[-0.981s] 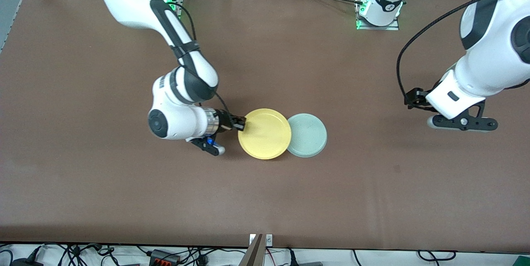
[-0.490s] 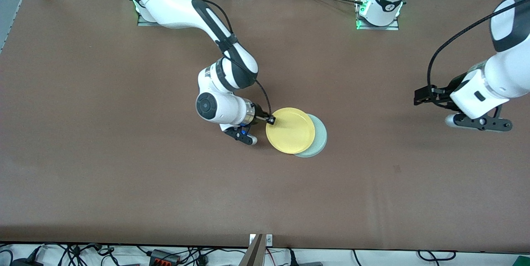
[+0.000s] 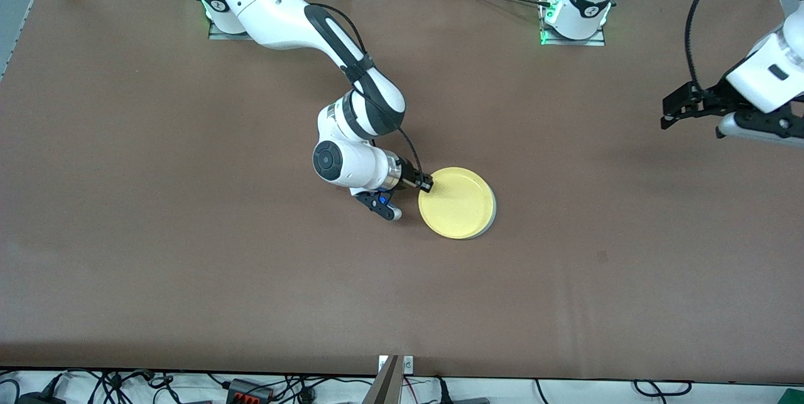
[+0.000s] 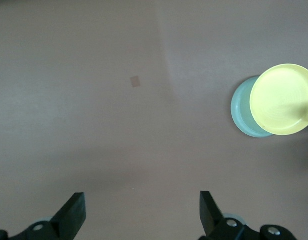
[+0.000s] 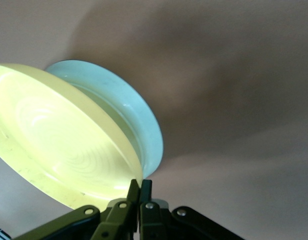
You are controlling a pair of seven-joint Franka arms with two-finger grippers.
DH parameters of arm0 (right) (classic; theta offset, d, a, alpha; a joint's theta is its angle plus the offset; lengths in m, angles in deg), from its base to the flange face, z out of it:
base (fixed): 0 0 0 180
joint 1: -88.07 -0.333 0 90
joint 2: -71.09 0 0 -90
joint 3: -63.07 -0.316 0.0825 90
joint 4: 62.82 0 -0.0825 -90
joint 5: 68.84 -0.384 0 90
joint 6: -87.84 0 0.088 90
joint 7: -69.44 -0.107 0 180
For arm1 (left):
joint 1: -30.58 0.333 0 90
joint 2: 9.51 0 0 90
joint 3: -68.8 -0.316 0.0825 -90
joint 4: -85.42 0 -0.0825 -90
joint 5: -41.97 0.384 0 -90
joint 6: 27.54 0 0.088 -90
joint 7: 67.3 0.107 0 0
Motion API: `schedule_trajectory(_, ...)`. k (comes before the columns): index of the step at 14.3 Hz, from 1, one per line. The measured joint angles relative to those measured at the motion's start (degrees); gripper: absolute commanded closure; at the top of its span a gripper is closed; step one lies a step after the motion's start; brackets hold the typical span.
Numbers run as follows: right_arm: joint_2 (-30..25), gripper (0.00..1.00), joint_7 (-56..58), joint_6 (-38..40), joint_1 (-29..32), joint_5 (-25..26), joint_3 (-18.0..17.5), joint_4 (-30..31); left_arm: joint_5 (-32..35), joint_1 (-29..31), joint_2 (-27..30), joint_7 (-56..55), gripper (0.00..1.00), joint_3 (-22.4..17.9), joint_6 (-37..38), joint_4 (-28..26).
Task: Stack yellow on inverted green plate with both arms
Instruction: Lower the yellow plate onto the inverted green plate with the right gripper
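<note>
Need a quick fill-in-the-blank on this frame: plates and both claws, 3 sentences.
1. The right claw is shut on the rim of the ____ plate.
2. The yellow plate lies over the ____ plate, of which only a thin edge shows in the front view.
3. The left claw hangs ____ over bare table at the left arm's end, holding nothing.

Missing words: yellow; green; open

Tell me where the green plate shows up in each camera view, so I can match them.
Front view: green plate, only a sliver under the yellow plate.
Left wrist view: green plate, partly covered.
Right wrist view: green plate, above.
Shared landmark: the yellow plate.
</note>
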Motion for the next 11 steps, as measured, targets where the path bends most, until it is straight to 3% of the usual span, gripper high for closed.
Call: schedule_trajectory(11, 1.9, 1.00, -1.5, -1.8, -1.0, -0.9, -0.2, -0.6, 1.2, -1.2, 0.8, -0.8, 0.00, 0.4, 0.6, -1.6)
